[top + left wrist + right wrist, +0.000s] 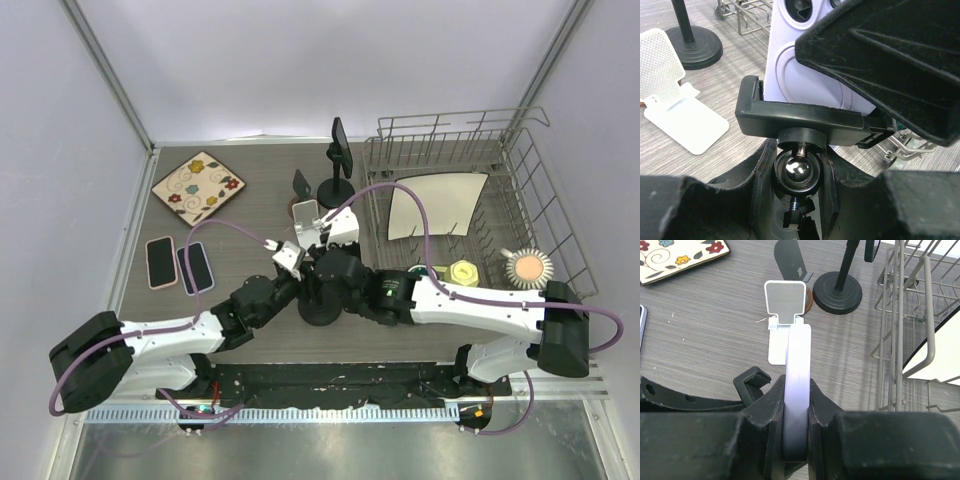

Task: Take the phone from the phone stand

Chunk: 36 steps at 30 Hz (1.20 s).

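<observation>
The lavender phone (807, 75) stands upright in the black clamp (800, 117) of the phone stand. My left gripper (796, 167) is shut on the stand's ball joint just under the clamp, one finger on each side of the socket. My right gripper (798, 390) is shut on the phone's (799, 355) thin edge from the side; its black finger (880, 60) shows at the top right of the left wrist view. In the top view both wrists meet over the stand's round base (320, 312), and the phone is hidden beneath them.
A white folding stand (306, 212) and a small black stand (301, 185) sit just beyond. A tall round-based black stand (338, 172) is next to the wire dish rack (520, 190) on the right. Two phones (178, 264) and a floral plate (199, 186) lie at left.
</observation>
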{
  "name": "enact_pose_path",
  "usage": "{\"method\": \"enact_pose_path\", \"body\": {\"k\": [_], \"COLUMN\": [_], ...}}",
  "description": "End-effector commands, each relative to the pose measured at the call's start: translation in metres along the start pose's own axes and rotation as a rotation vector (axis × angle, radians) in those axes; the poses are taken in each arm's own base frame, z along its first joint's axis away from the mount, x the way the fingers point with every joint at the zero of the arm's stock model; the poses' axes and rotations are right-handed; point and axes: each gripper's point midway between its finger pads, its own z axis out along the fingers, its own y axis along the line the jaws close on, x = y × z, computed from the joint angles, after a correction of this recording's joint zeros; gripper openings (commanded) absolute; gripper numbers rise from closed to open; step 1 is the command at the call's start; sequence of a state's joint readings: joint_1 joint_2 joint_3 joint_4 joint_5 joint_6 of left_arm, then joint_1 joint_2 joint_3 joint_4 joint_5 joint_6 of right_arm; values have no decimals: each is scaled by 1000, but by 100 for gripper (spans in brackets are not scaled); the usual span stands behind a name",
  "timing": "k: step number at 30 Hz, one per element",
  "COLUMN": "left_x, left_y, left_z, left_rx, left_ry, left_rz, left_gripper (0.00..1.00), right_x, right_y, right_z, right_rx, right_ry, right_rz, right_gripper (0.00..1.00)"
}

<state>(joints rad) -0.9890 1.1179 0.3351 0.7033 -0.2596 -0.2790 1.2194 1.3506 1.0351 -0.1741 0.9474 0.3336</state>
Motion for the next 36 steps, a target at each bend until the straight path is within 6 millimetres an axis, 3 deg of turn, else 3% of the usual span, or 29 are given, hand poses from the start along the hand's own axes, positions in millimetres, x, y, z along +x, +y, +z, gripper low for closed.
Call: {"method": "enact_pose_path", "body": {"k": [1, 7, 9, 13, 18, 22, 23, 29, 32, 36], "left_x": [9, 15, 17, 19, 12, 3, -4, -7, -9, -19], "left_y": [23, -2, -3, 2, 12, 14, 13, 26, 26, 24], "left_z": [3, 9, 11, 10, 12, 26, 32, 64, 67, 55], "left_rx": [-99, -1, -1, -32, -94, -109, -112, -130, -132, -125], "left_ry": [15, 55, 70, 80, 66, 55, 39, 27, 20, 0], "left_rz": [36, 95, 104, 104, 131, 183, 188, 199, 203, 179], "left_gripper": [0, 0, 0, 0, 0, 0, 0, 2, 16, 43], "right_x": [-32, -56, -59, -84, -114, -118, -111, -116, -119, -121], "right_y": [-80, -58, -59, -68, -82, -89, -87, -98, -99, -102], "right_z": [3, 20, 24, 27, 9, -11, -13, -41, -49, -56], "right_rx": [295, 189, 203, 227, 199, 109, 73, -28, -63, -84], "right_ry": [-85, -184, -203, -278, -346, -371, -367, -402, -396, -400], "right_rz": [-38, 92, 79, 118, 94, 110, 105, 131, 126, 152], "right_gripper": [1, 1, 1, 1, 1, 1, 1, 1, 1, 1]}}
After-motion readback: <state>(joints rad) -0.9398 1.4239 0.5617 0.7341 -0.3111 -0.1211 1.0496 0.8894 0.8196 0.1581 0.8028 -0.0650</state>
